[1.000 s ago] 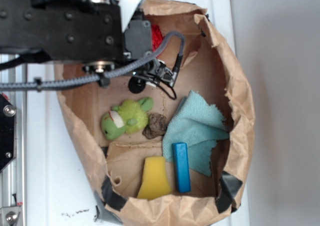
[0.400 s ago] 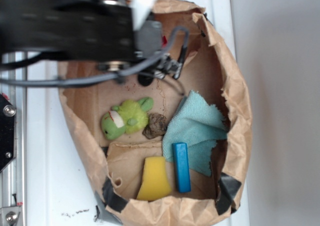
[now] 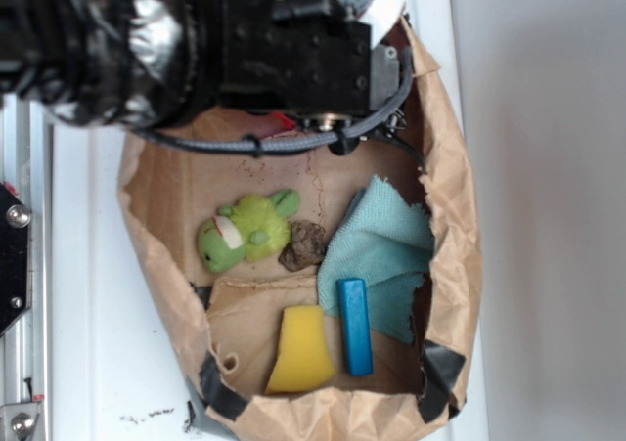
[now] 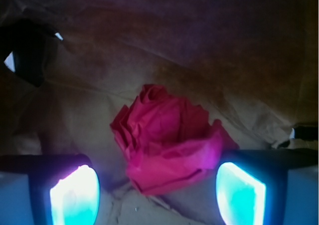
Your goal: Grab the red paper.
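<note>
One crumpled wad is what you want, and the red paper (image 4: 167,145) sits between your gripper's (image 4: 157,190) two lit fingers (image 4: 75,195), nearer the right one and perhaps touching it, though the glare makes that hard to judge. Its long axis runs roughly from upper left to lower right in the wrist view, with the folded peak toward the top and the broader flap toward the right finger. You have the jaws spread wide, and they hold nothing. From the exterior view only a small red sliver (image 3: 284,121) shows under the arm (image 3: 196,40), near the far wall of the brown paper bag (image 3: 460,216).

Compared with a second ago, your arm has swung right and now covers the bag's top end, hiding most of the wad that showed beside the gripper before. The bag's right rim has shifted slightly.

Inside the bag, left to right, you see the green plush toy (image 3: 249,231), a small brown lump (image 3: 305,244), the yellow sponge (image 3: 301,348), the blue block (image 3: 354,326) and the teal cloth (image 3: 381,255), all unmoved.
</note>
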{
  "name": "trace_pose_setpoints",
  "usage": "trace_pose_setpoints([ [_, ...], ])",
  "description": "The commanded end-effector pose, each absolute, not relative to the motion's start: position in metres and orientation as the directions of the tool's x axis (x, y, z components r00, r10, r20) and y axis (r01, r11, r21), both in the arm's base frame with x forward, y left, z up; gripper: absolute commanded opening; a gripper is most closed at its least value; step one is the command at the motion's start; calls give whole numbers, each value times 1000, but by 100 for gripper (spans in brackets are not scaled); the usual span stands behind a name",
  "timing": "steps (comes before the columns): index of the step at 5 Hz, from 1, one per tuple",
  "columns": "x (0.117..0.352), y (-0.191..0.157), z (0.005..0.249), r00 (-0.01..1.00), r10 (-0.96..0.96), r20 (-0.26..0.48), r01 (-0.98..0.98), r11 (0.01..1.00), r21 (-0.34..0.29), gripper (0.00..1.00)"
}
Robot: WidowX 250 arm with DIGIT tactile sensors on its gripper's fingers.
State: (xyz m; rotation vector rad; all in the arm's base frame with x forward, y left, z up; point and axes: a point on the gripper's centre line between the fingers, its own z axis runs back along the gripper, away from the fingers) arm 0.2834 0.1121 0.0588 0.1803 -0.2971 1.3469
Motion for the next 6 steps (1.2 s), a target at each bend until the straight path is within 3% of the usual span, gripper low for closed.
trace_pose_setpoints([
  [1,282,122,74,156,923,352,-971,208,-117,100],
  [2,284,124,65,135,908,397,-973,197,-119,100],
  [4,295,136,36,15,828,560,-982,118,-149,100],
  [5,293,135,39,8,838,545,-984,103,-144,0],
  [6,290,133,44,27,848,529,-981,124,-149,0],
])
